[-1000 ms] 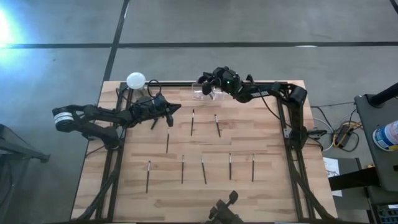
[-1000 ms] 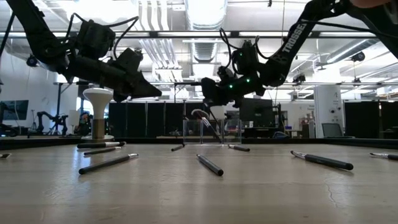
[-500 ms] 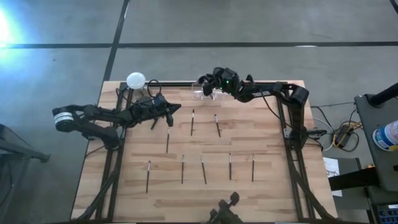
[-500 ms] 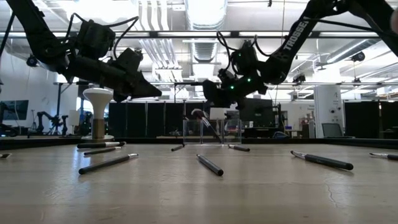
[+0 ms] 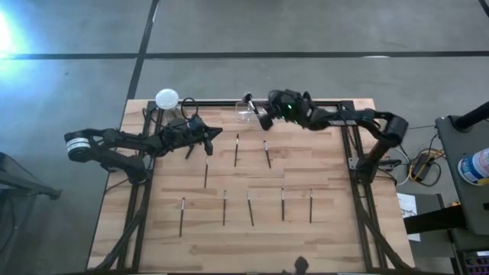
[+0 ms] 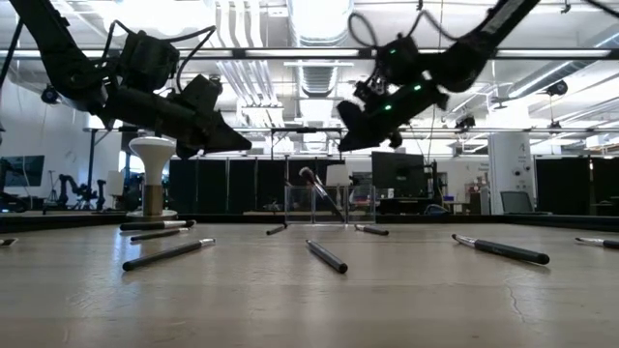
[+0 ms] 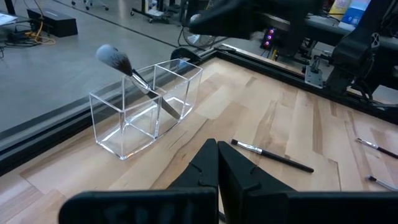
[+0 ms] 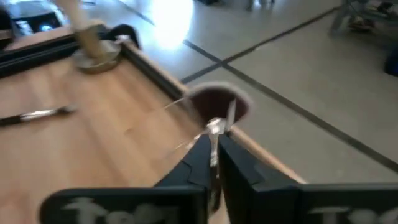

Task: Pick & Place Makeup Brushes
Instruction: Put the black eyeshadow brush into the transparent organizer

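A clear three-compartment box (image 5: 248, 114) stands at the table's far edge; it also shows in the left wrist view (image 7: 146, 112). One fluffy-headed brush (image 7: 134, 74) leans in the box, head up (image 6: 309, 178). Several thin dark brushes lie flat on the table, among them one (image 5: 236, 149) and another (image 5: 267, 153) near the box, and a row near the front (image 5: 250, 210). My right gripper (image 5: 265, 116) is shut and hangs above and to the right of the box, clear of the brush (image 6: 346, 143). My left gripper (image 5: 208, 136) is shut and empty, held above the table's left part.
A white ball-topped stand (image 5: 166, 98) stands at the far left corner. Dark rails (image 5: 351, 153) run along the table's left, right and far sides. Bare wood lies between the brush rows and along the front edge.
My right gripper has drawn back toward the table's front and right, away from the clear box. The fluffy brush has stayed leaning in the box.
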Controlling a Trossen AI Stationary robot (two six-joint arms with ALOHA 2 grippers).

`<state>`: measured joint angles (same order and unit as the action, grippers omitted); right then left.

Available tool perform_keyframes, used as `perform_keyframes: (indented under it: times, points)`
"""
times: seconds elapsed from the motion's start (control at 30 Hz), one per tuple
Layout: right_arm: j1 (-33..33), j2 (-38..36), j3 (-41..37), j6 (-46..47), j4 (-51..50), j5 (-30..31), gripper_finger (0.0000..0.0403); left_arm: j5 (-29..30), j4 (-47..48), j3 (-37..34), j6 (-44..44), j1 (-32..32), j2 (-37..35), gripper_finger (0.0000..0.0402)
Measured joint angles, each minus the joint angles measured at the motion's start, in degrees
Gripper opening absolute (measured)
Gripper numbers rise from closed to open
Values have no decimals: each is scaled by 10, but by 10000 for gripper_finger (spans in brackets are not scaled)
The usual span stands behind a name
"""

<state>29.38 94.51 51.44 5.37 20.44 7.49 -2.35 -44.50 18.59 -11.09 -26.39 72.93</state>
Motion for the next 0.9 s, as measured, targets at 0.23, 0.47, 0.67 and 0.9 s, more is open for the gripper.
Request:
perform_keyframes:
  times: [0.23,0.47,0.67,0.9]
  points:
    - [-64,-98,-165,14,91,48,9,-1,63,11,3,8,-11,0]
    - [-97,-165,-295,29,198,76,8,113,330,77,-28,123,-65,0]
    - [-97,-195,-372,54,273,78,8,209,644,176,-205,255,-63,0]
    - [-97,-208,-429,63,334,77,8,192,891,269,-527,392,-33,0]
